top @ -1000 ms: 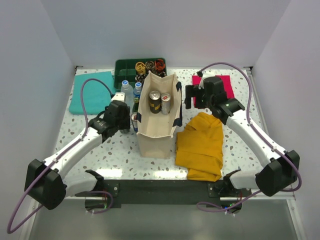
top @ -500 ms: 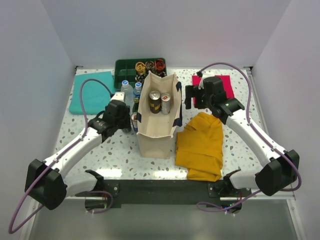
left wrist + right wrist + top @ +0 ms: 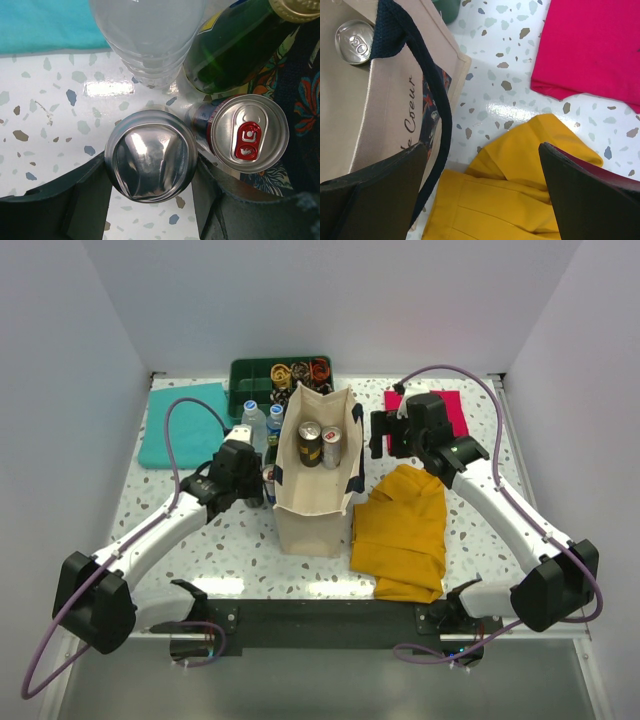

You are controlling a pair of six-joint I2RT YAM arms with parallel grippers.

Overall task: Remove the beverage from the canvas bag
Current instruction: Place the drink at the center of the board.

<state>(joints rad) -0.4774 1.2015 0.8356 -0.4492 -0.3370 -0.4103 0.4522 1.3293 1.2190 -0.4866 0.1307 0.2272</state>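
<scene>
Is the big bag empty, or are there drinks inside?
Not empty: a dark can and a silver can stand upright inside the canvas bag, tops showing.

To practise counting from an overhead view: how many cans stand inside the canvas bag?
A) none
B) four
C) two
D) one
C: the top view looks straight into the open canvas bag and shows two can tops side by side, a darker can and a paler can.
</scene>
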